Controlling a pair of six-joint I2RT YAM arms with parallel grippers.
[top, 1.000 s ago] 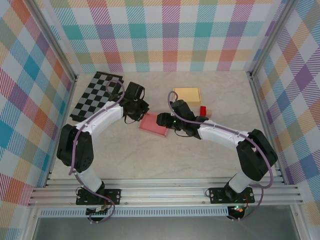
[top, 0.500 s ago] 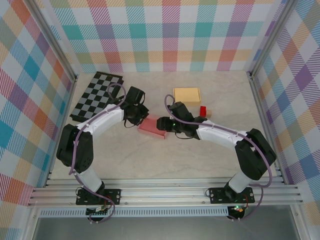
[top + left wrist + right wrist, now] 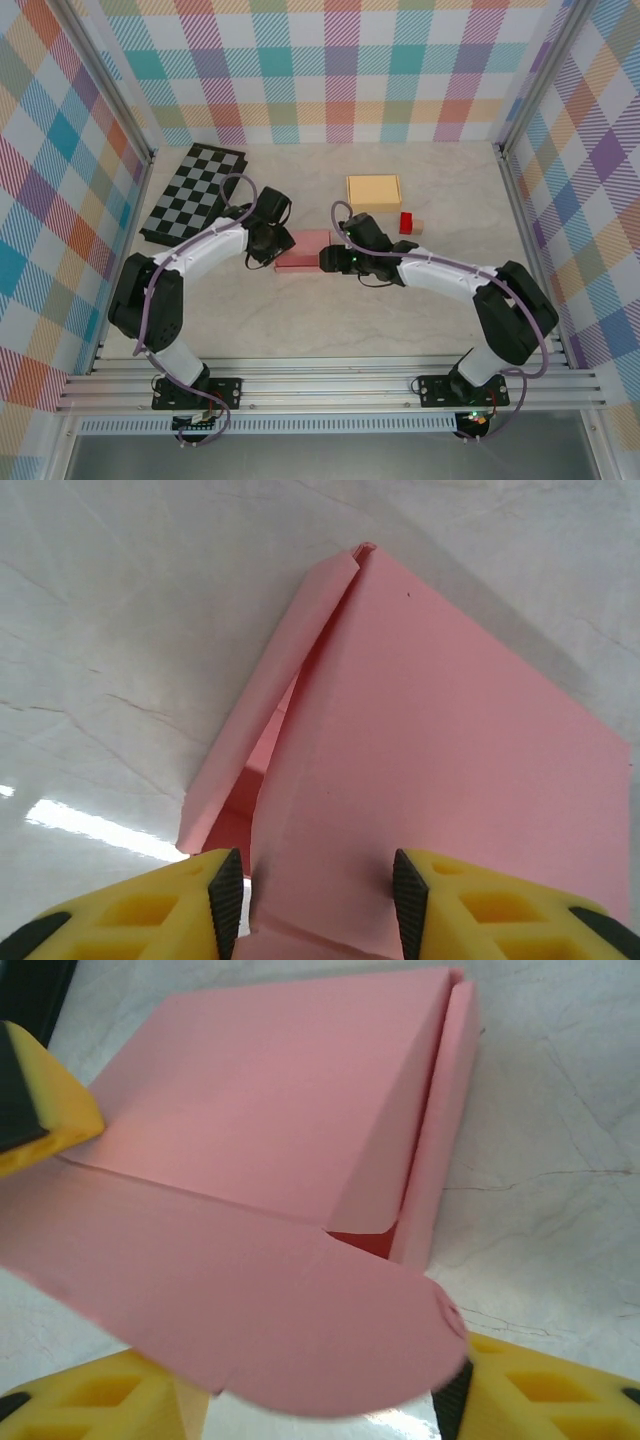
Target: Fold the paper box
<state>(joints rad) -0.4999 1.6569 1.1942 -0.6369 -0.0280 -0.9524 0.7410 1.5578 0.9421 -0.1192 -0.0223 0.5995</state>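
The pale marbled table (image 3: 330, 320) I work on carries the pink paper box (image 3: 305, 250) near its middle. A checkered board (image 3: 192, 192) lies at the far left, and behind the pink one sits a tan box (image 3: 373, 190) with a red block (image 3: 406, 221) and a small wooden block (image 3: 418, 226) just beside it.

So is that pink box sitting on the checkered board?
No, the pink box lies on the bare table, apart from the checkered board at far left.

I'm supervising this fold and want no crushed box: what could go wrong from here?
The rounded flap lies untucked over the open right gripper; closing there may crease it. The pink box has a side wall gaping outward, so the left gripper pressing the lid could buckle it.
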